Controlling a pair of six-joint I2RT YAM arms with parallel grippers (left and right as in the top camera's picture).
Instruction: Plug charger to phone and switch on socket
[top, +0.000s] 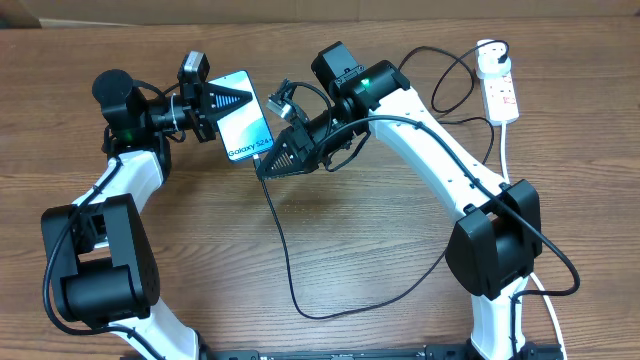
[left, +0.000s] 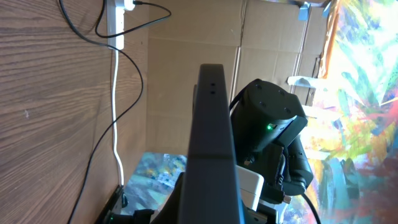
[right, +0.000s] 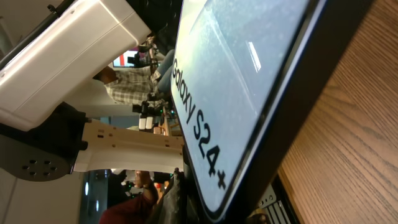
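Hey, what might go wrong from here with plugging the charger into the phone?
The phone is gripped only by the left hand, so a misaligned push from the right hand might twist or slip it. The charger cable loops loosely across the table beside the right arm and may snag.

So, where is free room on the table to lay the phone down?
Free: the table between the left arm and the charger cable; also between that cable and the right arm. Crowded: around the phone and by the socket.

The phone (top: 248, 128) sits between left pincer (top: 240, 100) and right pincer (top: 268, 168) — the socket (top: 503, 95) far right.
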